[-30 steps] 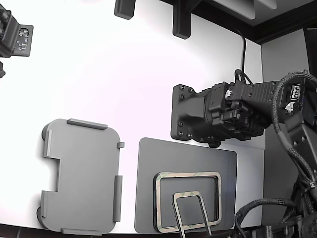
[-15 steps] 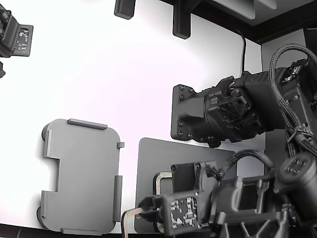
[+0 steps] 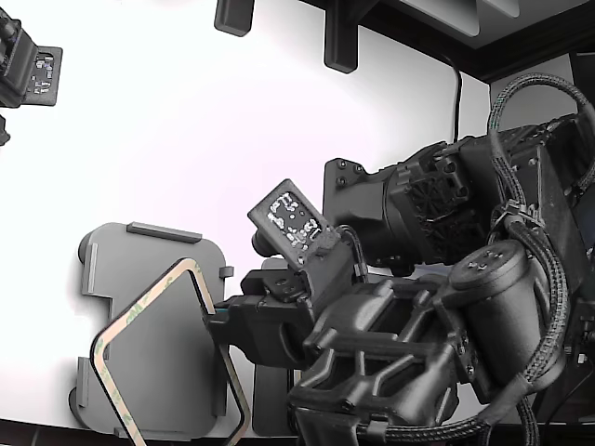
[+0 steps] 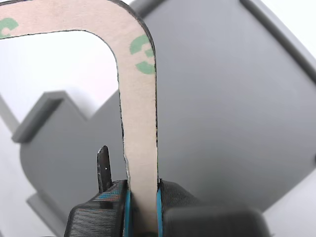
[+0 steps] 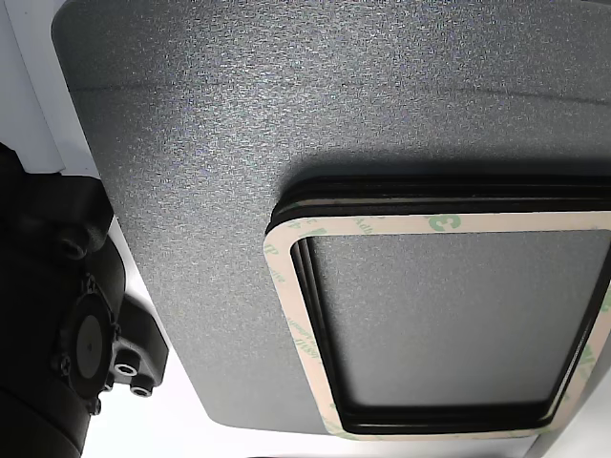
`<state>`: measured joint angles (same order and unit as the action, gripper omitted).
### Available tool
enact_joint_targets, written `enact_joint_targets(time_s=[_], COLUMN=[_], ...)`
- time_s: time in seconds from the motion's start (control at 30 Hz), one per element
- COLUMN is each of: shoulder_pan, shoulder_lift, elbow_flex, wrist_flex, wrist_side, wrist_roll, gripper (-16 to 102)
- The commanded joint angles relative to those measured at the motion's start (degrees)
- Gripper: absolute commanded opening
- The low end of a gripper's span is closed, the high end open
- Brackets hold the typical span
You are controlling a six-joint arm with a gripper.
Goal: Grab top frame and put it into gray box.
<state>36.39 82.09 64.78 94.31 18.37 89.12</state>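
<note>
My gripper [image 3: 216,321] is shut on one long side of the top frame [image 3: 139,305], a thin tan-beige open rectangle with green smudges. It holds the frame tilted and turned diagonally over the light gray box [image 3: 139,255] at the exterior view's lower left. In the wrist view the frame's strip [image 4: 140,118] runs up from between my fingertips [image 4: 142,197], with the gray box [image 4: 222,123] behind it. I cannot tell whether the frame touches the box.
More frames [image 5: 286,286] lie stacked on the dark gray mat [image 5: 239,143], which my arm mostly hides in the exterior view. My arm's black base [image 3: 372,223] stands behind the mat. Black fixtures [image 3: 339,42] sit at the table's far edge.
My arm came in over the stack on the mat, took hold of the top frame, and carried it toward the exterior view's left, over the gray box.
</note>
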Motion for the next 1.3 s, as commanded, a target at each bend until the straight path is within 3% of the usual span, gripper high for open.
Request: enact_joint_targets(time_s=[0.0, 0.13, 0.43, 1.27], shoulder_pan=[-2.02, -2.99, -8.09, -10.2], shoulder_lift=[0.7, -0.18, -1.49, -2.29], elbow_flex=[-1.14, -0.26, 4.75, 8.44], wrist_flex=[0.53, 0.62, 0.7, 0.7], wrist_side=[-3.6, -5.54, -16.17, -20.04], wrist_roll=[18.11, 24.17, 28.04, 33.05], gripper=[-13, -13, -13, -13])
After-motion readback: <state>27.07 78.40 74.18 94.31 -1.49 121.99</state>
